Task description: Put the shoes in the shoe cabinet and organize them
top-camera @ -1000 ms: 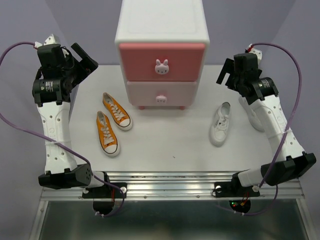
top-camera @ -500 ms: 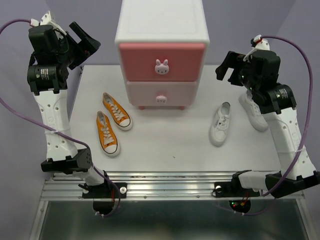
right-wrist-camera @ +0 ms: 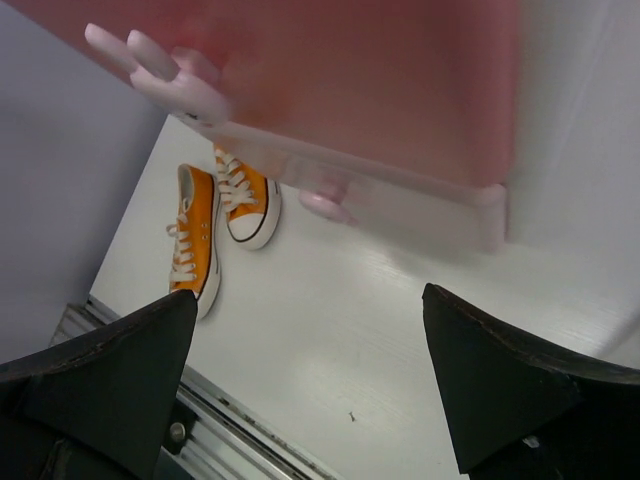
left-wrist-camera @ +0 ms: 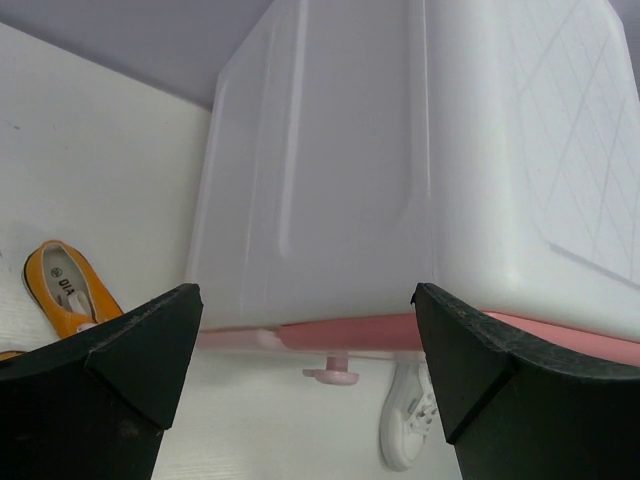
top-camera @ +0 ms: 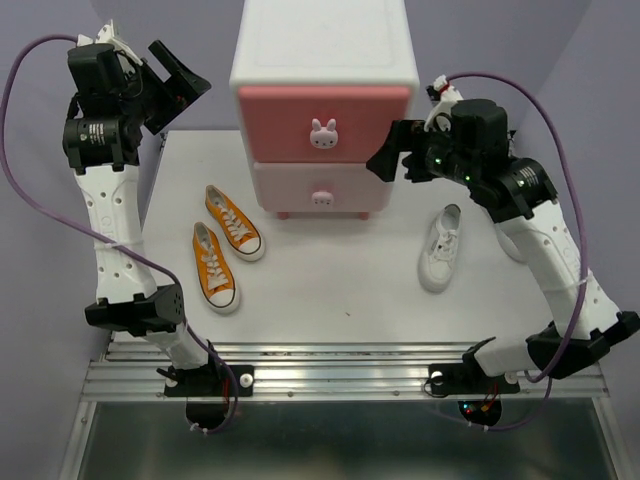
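The white shoe cabinet [top-camera: 322, 45] stands at the back of the table, both pink drawers shut, each with a bunny knob [top-camera: 323, 133]. Two orange shoes [top-camera: 234, 221] [top-camera: 214, 264] lie left of it. One white shoe [top-camera: 441, 248] lies to the right; another is mostly hidden behind my right arm. My left gripper [top-camera: 185, 72] hangs open, high beside the cabinet's [left-wrist-camera: 400, 150] upper left corner. My right gripper [top-camera: 392, 150] is open, empty, just off the drawers' right edge. Its view shows the upper drawer [right-wrist-camera: 350, 80], its knob [right-wrist-camera: 160, 75] and the orange shoes [right-wrist-camera: 245, 190].
The white table [top-camera: 330, 290] ends in a metal rail [top-camera: 340, 375] at the near edge, where both arm bases sit. Purple walls close in the back and sides. The white shoe [left-wrist-camera: 408, 430] shows under the cabinet's front in the left wrist view.
My right gripper has swung left, from beside the white shoes to the cabinet's front right edge. My left gripper has risen and edged toward the cabinet's top left corner. The shoes have not moved.
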Robot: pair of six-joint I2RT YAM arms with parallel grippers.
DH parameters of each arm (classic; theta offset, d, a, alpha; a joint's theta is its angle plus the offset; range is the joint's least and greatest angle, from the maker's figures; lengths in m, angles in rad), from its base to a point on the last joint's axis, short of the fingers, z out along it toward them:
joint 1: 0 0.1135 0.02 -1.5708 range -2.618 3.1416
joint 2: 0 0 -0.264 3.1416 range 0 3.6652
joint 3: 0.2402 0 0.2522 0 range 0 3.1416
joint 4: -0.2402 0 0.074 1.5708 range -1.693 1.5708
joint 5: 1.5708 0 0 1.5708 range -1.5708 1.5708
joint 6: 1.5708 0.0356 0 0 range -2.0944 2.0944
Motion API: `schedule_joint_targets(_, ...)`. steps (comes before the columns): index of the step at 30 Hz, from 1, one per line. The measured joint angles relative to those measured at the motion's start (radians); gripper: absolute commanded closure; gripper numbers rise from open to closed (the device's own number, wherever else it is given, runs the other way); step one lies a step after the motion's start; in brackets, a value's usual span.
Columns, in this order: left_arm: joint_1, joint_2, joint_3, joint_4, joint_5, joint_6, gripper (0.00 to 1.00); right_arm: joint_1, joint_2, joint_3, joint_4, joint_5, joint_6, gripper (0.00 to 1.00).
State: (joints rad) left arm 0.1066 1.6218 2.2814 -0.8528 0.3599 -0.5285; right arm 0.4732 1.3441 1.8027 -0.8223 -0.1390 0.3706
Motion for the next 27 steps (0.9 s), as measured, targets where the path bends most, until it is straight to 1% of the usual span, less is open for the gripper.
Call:
schedule_joint_targets(5, 0.000, 0.019, 0.010, 0.045, 0.036, -0.029, 0.01, 0.112, 0.097, 0.024, 0.019, 0.019, 0.000, 0.00)
schedule_joint_targets(8, -0.013, 0.034, 0.014, 0.102, 0.060, -0.053, 0.01, 0.158, 0.130, 0.029, 0.023, 0.043, 0.001, 0.00)
schedule_joint_targets(11, -0.045, 0.050, 0.016, 0.180, 0.081, -0.075, 0.01, 0.201, 0.171, 0.076, 0.021, 0.092, -0.001, 0.00)
schedule_joint_targets(19, -0.166, 0.102, 0.038, 0.288, 0.108, -0.105, 0.01, 0.256, 0.208, 0.143, 0.023, 0.213, -0.024, 0.00)
schedule_joint_targets(27, -0.179, 0.154, 0.039, 0.285, 0.072, -0.101, 0.01, 0.285, 0.249, 0.187, 0.021, 0.293, -0.056, 0.00)
